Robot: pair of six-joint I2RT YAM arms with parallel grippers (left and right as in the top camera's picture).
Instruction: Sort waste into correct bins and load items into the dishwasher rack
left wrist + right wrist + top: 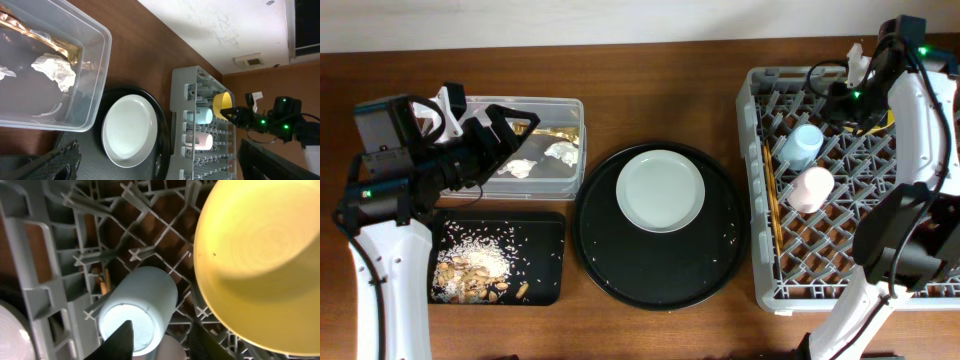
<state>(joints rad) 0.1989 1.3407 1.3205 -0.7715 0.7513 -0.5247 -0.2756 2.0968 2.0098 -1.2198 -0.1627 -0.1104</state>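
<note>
The grey dishwasher rack (760, 285) at the right holds a light blue cup (805, 143) and a pink cup (810, 188) lying down, wooden chopsticks (770, 205) along its left side, and a yellow bowl (260, 260) on edge at the back. My right gripper (167, 342) is open beside the bowl, above the blue cup (137, 310). The pale plate (660, 190) lies on the round black tray. The clear tub (570, 110) holds the gold wrapper (55, 47) and tissue wads (55, 70). The black tray (545, 230) holds food scraps (470, 270). My left gripper (505, 128) is open and empty over the tub.
The large round black tray (720, 270) sits mid-table between the bins and the rack, with a few white crumbs on it. Bare wooden table shows along the front and back edges. A wall runs behind the table.
</note>
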